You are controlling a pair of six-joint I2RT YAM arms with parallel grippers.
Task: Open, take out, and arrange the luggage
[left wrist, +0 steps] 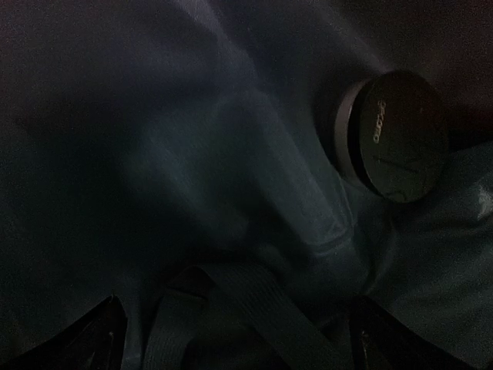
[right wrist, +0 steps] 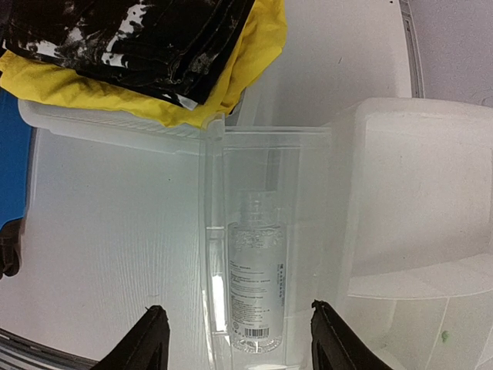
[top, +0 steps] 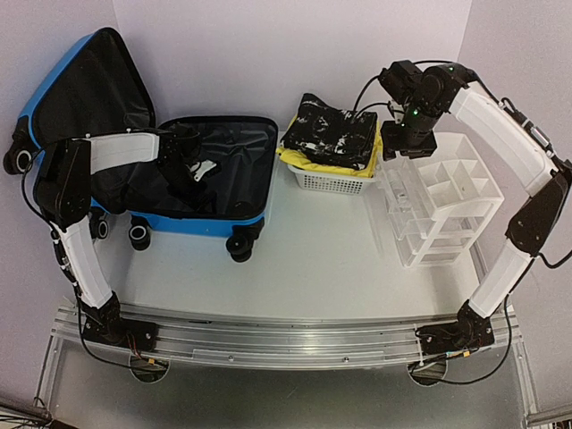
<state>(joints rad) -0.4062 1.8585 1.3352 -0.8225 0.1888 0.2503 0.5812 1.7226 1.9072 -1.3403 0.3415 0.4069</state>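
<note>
Luggage (top: 201,221) lies open at the table's left, lid propped up. The left gripper (left wrist: 239,347) is down in its black lining, jaws spread, near a round dark lid (left wrist: 400,139) whose embossed word is too dim to read. The right gripper (right wrist: 243,339), jaws apart, hovers over a clear bottle (right wrist: 254,277) in the clear organizer (right wrist: 400,193); barcode visible, print illegible. A white basket (top: 335,183) stands between the luggage and the organizer.
</note>
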